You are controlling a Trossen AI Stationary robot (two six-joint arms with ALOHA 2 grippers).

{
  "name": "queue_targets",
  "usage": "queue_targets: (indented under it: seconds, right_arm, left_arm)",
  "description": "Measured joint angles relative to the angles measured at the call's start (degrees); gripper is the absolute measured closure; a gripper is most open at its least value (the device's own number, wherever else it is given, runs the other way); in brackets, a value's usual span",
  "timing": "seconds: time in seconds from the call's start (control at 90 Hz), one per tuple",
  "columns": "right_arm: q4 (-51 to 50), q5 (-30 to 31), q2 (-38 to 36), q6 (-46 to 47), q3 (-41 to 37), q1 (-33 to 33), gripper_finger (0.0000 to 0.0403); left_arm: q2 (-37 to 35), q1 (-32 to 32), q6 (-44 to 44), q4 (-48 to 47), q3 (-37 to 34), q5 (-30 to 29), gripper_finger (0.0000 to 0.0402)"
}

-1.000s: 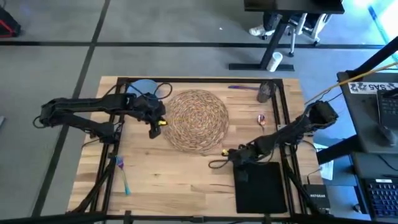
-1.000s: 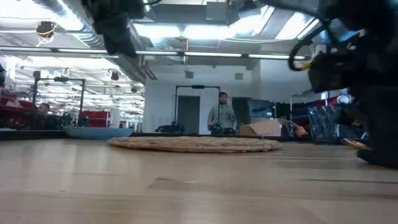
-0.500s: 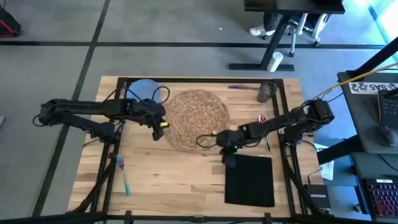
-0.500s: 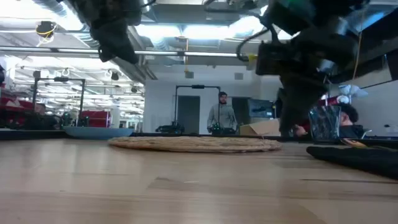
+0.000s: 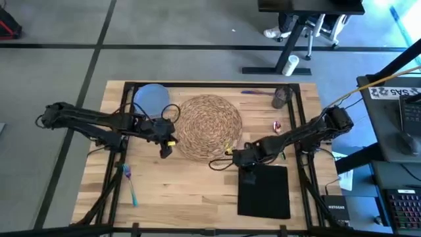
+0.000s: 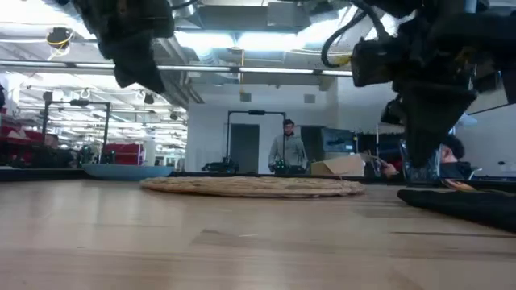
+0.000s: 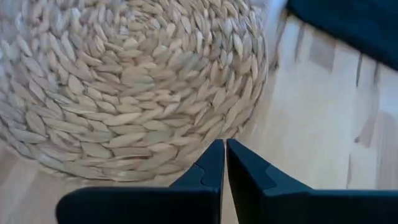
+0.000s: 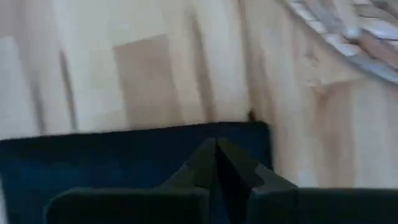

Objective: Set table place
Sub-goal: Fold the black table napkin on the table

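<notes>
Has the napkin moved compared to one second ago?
No. In the high view the napkin is in the same place as a second ago.

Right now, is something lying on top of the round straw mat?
Nothing lies on the straw mat; its woven top is bare. The blue plate sits apart on the table, the black napkin too. What lies under the mat is hidden.

Bare table between fork and napkin.
</notes>
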Motion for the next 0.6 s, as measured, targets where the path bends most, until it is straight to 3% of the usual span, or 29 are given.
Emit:
queue_targets:
  seconds: [0.267, 0.6]
  right_arm:
    - [1.9, -3.0, 6.4, 1.7, -1.2, -0.1, 0.0403]
    - [24.0, -12.5, 13.2, 1.3, -0.1, -0.1, 0.0403]
  left_arm:
    - [0.0, -2.1, -0.6, 0.2, -0.7, 0.0, 0.0400]
    - [0.0, -4.1, -2.5, 0.1, -0.7, 0.0, 0.0400]
